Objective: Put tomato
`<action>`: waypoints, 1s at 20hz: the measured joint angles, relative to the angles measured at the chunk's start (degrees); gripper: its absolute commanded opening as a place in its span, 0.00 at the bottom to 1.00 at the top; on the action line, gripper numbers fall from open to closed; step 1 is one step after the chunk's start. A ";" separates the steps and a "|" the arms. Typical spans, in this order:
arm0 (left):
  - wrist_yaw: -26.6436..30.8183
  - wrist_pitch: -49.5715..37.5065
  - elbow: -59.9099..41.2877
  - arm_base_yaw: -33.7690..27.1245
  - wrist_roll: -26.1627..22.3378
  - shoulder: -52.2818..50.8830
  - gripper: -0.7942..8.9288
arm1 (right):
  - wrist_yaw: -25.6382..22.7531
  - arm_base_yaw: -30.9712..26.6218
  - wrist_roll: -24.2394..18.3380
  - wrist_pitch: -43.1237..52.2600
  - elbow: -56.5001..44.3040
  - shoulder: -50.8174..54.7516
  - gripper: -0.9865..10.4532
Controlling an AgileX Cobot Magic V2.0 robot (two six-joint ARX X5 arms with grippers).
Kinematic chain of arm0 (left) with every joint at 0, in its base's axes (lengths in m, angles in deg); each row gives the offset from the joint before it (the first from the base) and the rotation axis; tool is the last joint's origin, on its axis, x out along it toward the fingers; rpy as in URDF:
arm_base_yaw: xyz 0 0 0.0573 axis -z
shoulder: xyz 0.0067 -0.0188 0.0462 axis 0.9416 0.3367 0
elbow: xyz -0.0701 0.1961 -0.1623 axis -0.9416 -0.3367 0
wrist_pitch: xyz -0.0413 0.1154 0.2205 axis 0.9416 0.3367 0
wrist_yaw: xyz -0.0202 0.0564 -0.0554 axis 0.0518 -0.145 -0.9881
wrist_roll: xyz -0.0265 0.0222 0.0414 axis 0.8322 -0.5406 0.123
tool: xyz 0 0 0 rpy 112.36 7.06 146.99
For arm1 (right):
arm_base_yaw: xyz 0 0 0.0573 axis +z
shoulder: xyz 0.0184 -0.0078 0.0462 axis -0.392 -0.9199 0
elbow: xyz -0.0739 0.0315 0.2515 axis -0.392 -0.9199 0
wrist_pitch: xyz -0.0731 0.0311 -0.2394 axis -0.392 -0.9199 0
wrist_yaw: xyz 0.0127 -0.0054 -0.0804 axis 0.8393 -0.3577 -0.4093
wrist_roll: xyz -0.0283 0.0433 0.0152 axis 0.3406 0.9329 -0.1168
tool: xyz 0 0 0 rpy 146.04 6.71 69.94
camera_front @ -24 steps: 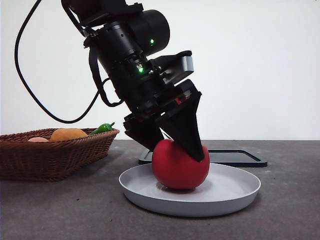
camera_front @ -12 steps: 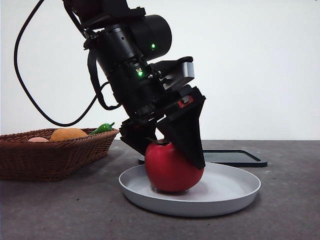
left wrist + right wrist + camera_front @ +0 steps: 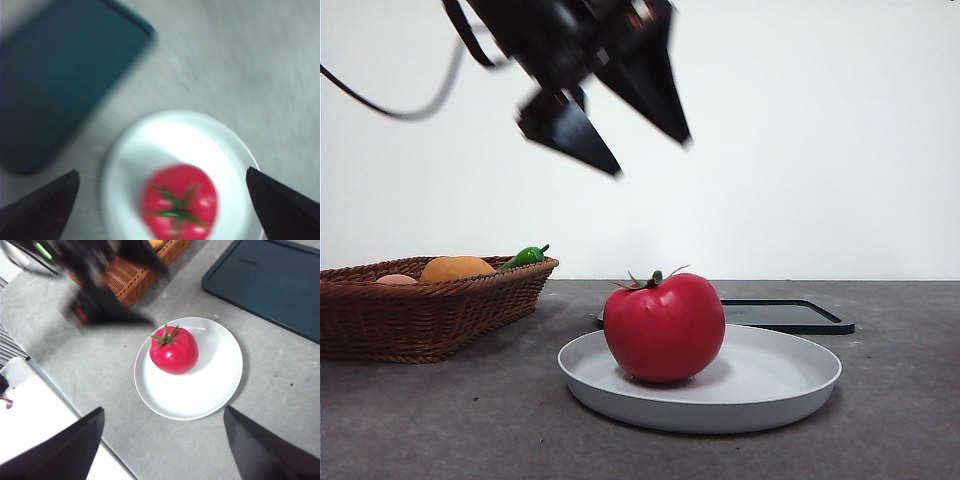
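**Tomato on the plate, left gripper clear above it**

The left gripper [image 3: 645, 150] is blurred and cut off at the front view's top edge; its jaws stand spread and empty. Directly below it, well apart, one tomato [image 3: 665, 327] sits upright on the single white plate [image 3: 790, 385], stem up. The right gripper [image 3: 162, 450] hangs higher over the same plate, jaws wide and empty. Beyond the plate lies one dark tray [image 3: 790, 314]. Off to the side, one wicker basket [image 3: 425, 310] half hides an orange fruit [image 3: 457, 268] and a green pepper [image 3: 525, 256].
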 measured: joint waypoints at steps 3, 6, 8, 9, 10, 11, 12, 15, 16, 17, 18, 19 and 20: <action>-0.02 0.24 0.00 -5.49 2.01 -6.64 0.63 | 0.00 0.00 0.00 0.07 0.00 0.00 0.42; -3.91 2.51 0.02 -12.85 3.45 -12.83 0.63 | 0.00 0.00 0.00 0.42 0.00 0.00 0.42; -7.43 6.43 0.02 -18.14 3.67 -16.00 0.63 | -0.07 0.00 0.00 1.25 0.00 0.00 0.42; -8.63 8.79 0.02 -20.63 3.67 -17.29 0.63 | -0.15 0.00 0.00 1.62 0.00 0.00 0.42; -9.97 11.39 0.02 -23.08 3.61 -18.40 0.63 | -0.22 0.00 0.00 2.08 0.00 0.00 0.42; -11.08 14.34 0.02 -25.16 3.50 -19.37 0.63 | -0.26 0.00 0.00 2.43 0.00 -0.04 0.42; -11.91 17.53 0.02 -26.69 3.28 -20.24 0.63 | -0.28 0.00 0.00 2.56 0.00 -0.24 0.42; -15.56 27.43 0.02 -27.52 1.81 -22.32 0.63 | -0.26 0.00 0.00 2.64 0.00 -2.19 0.42; -16.92 30.91 0.02 -27.26 1.38 -22.95 0.63 | -0.28 0.00 0.00 2.64 0.00 -3.13 0.42; -17.49 34.07 0.02 -26.71 0.85 -23.56 0.63 | -0.31 0.00 0.00 2.64 0.00 -3.96 0.42; -17.77 36.48 0.02 -26.10 0.33 -24.06 0.63 | -0.31 0.00 0.00 2.67 0.00 -4.72 0.42; -17.79 38.34 0.02 -25.22 0.04 -24.68 0.63 | -0.28 0.00 0.00 2.67 0.00 -5.38 0.42; -17.97 39.17 0.02 -24.65 -0.13 -25.11 0.63 | -0.28 0.00 0.00 2.67 0.00 -5.99 0.42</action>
